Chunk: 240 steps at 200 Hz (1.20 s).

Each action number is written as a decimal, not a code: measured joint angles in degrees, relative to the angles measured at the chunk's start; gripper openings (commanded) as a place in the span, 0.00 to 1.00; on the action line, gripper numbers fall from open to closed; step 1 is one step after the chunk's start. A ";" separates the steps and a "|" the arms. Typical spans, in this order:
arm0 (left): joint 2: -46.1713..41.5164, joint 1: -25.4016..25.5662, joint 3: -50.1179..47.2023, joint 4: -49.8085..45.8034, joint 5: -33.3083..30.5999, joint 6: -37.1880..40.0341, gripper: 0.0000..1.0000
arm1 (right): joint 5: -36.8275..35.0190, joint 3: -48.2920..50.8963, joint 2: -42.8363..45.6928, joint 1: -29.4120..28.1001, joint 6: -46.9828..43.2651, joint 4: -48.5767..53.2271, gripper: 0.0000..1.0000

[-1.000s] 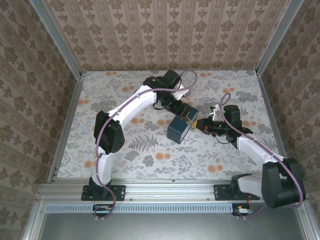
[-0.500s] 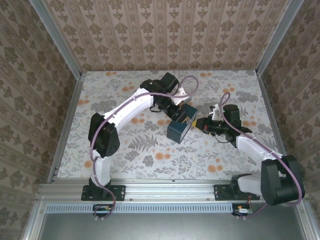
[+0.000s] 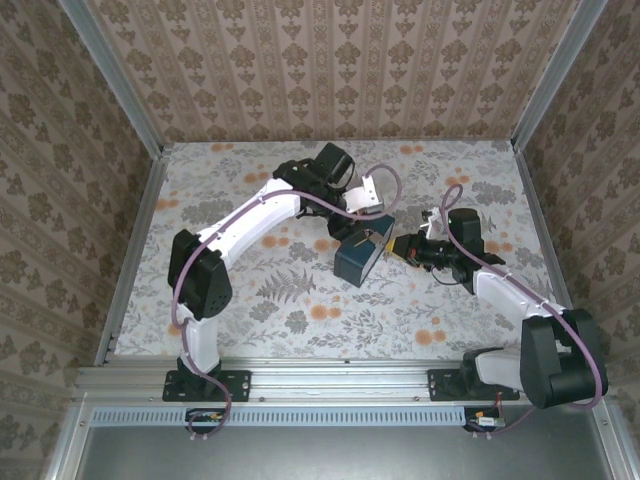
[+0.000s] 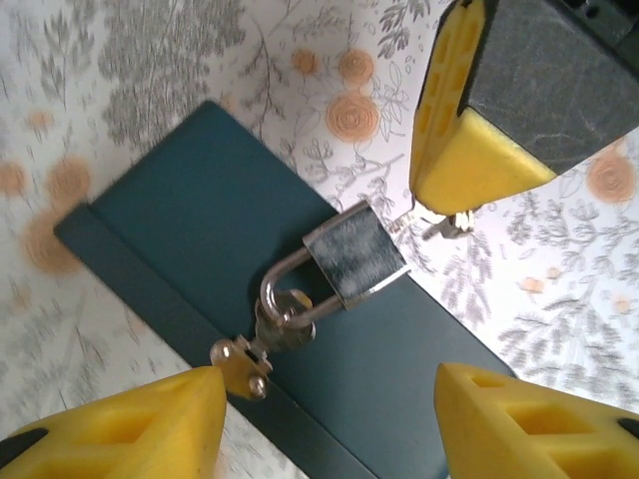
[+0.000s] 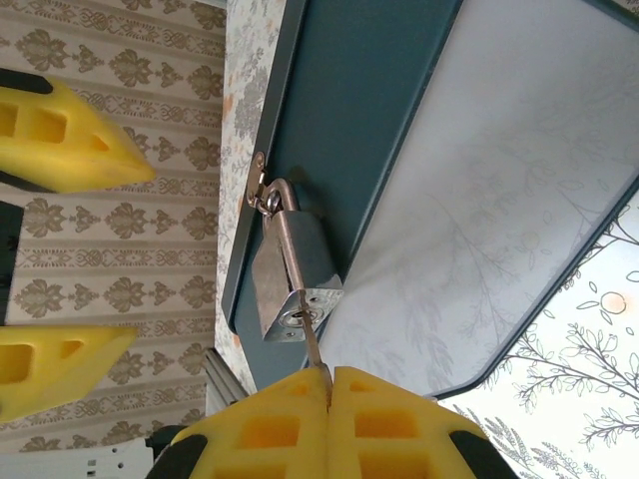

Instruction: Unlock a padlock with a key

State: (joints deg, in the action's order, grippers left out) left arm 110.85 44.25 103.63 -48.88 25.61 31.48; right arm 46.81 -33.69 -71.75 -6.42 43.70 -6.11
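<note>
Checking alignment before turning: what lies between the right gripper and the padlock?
The key: its thin blade runs from the shut right gripper to the padlock, in the right wrist view.

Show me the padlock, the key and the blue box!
padlock (image 4: 354,261), left wrist view, on its body.
key (image 5: 313,345), right wrist view, on its thin blade.
blue box (image 4: 190,210), left wrist view, on its flat side.
</note>
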 measured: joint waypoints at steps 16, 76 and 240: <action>-1.44 -0.26 -5.51 4.11 1.51 4.22 0.64 | 0.07 -0.35 -0.02 0.22 -0.20 0.33 0.00; -1.29 -0.94 -6.82 8.92 8.33 18.51 0.66 | 1.49 -2.16 -1.31 1.53 -2.78 2.99 0.00; 12.11 -0.79 8.17 -0.26 14.78 30.42 0.51 | 4.35 -4.61 -2.27 2.95 -8.00 9.20 0.00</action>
State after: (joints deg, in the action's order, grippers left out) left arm 122.96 43.46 111.81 -49.15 40.38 61.91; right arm 51.16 -38.30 -74.02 -3.46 35.70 3.09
